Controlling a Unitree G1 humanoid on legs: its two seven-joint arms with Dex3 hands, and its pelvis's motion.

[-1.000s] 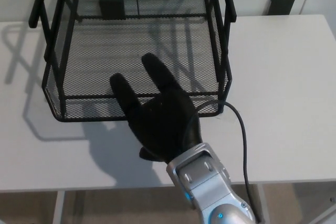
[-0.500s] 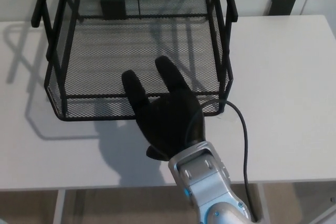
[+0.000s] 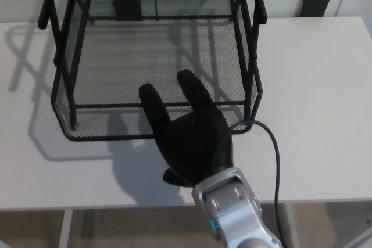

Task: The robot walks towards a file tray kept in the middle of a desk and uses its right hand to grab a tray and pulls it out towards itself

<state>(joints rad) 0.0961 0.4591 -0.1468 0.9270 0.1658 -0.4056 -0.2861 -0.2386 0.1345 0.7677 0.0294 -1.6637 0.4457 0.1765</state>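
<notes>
The two thick fingers [image 3: 152, 104] of the right hand [image 3: 189, 135] are spread apart and laid over the front rim of the bottom tray [image 3: 110, 127]; the tray is hooked and has begun to come out with the hand. The black mesh file tray [image 3: 154, 50] is placed mid-surface [image 3: 314, 85], directly ahead. Step judged: pull, just begun. Next, the fingers are to be drawn further back with the tray.
</notes>
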